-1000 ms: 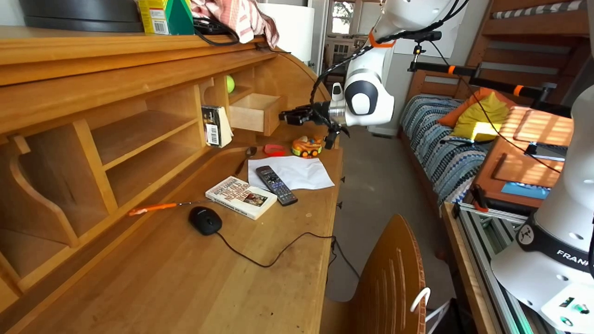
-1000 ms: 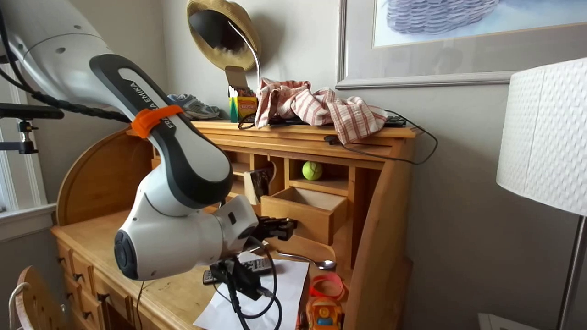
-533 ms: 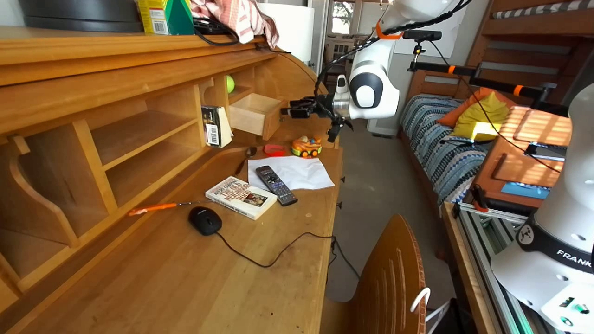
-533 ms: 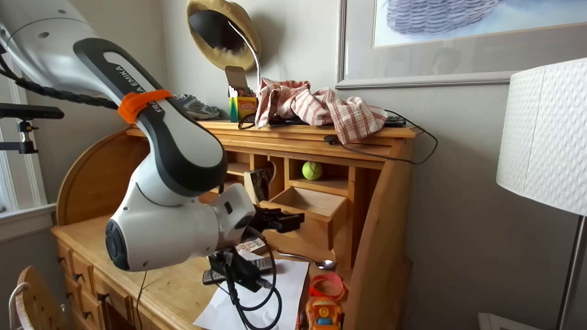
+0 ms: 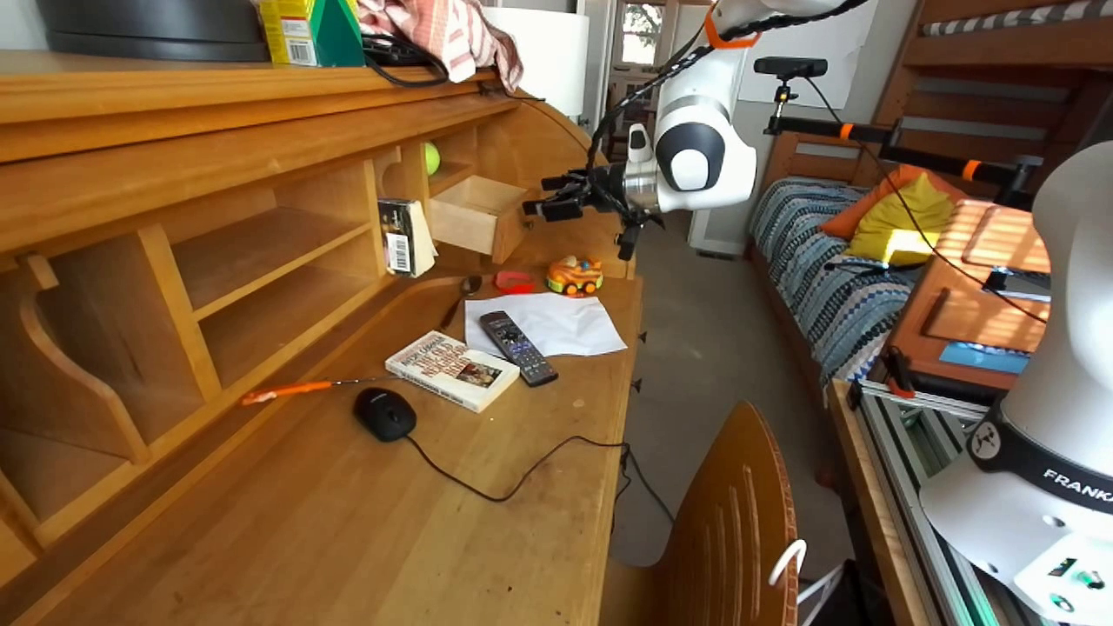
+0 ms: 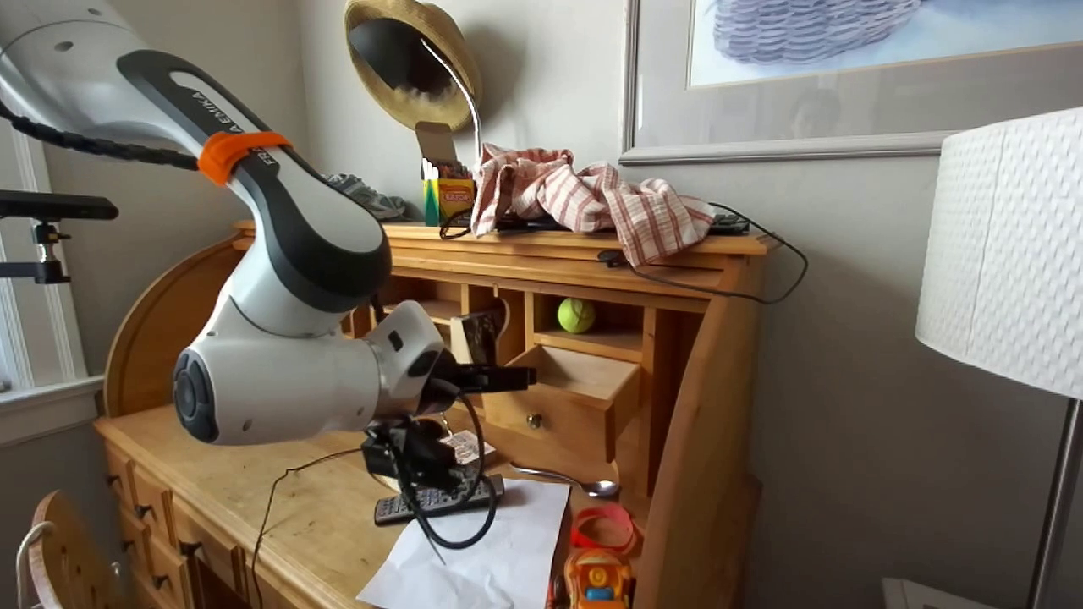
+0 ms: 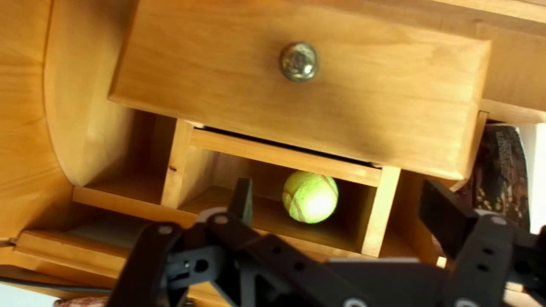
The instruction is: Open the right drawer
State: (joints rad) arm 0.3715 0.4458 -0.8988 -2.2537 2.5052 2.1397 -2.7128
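The right drawer (image 7: 324, 100) stands pulled out across the upper half of the wrist view, its knob (image 7: 299, 62) (round and shiny) in plain sight; lower down, the fingers (image 7: 242, 200) are spread wide, a tennis ball (image 7: 310, 197) showing in a compartment (image 7: 268, 207) beyond.

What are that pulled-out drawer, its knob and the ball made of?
The drawer looks like smooth, probably varnished wood: faint grain shows. The knob seems polished metal, perhaps brass: it glints brightly. The ball appears covered in matte felt: tennis-style seams show.
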